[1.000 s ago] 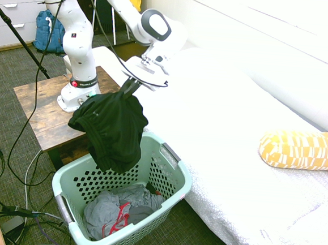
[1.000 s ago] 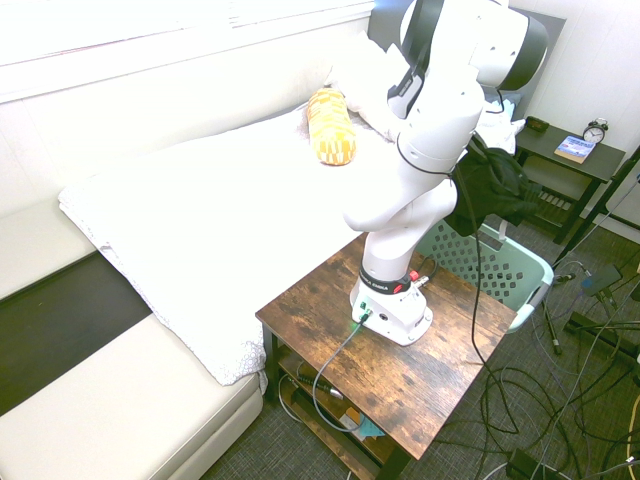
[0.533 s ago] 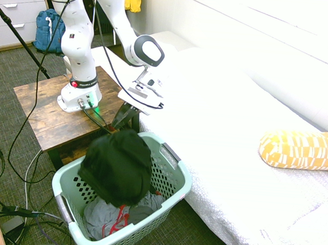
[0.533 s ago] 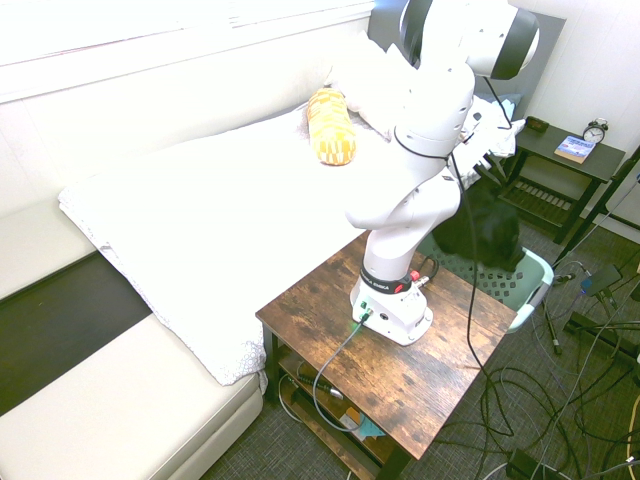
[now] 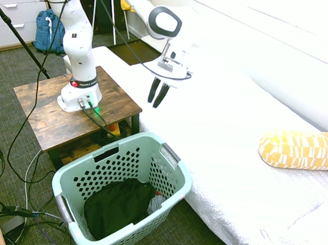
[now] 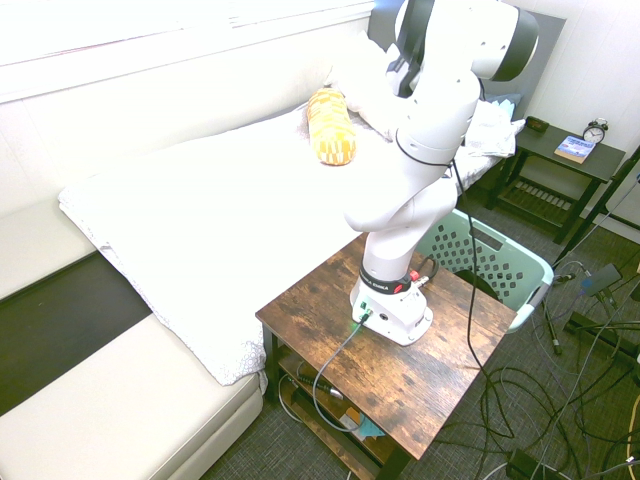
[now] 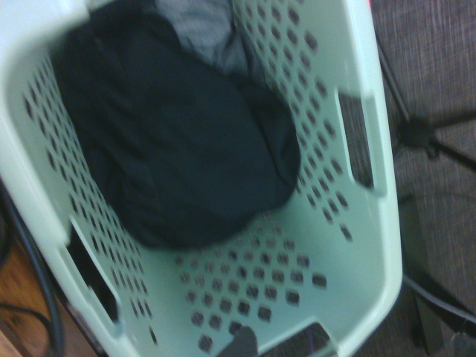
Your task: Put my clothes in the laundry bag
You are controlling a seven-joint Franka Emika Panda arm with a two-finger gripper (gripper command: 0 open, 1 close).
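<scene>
At the foot of the bed's edge, you'll find the pale mint-green perforated plastic laundry basket (image 5: 174, 177) sitting on the dark carpet, just beside the rustic brown wooden side table (image 5: 42, 113) that lies at its 10 o'clock in the first exterior view. Your plain black soft fabric garment (image 5: 117, 207) lies crumpled on the basket's floor, covering most of it. From the wrist view you can see the same black garment (image 7: 171, 141) filling the basket's (image 7: 364, 97) bottom, with a patch of grey cloth (image 7: 197, 22) peeking out from under one edge.

You have the white arm's two-finger gripper (image 5: 159, 95) up over the white textured bedspread (image 5: 231, 133), at about 1 o'clock from the basket and well apart from it. Its 2 dark fingers (image 5: 153, 91) point downward with a visible gap between them, and you can see nothing held between them.

On the bedspread, at 3 o'clock from the basket, rests a yellow-and-white patterned bolster pillow (image 5: 301, 149). In the second exterior view the basket (image 6: 500, 270) shows partly behind the arm, and you can't see the gripper there.
</scene>
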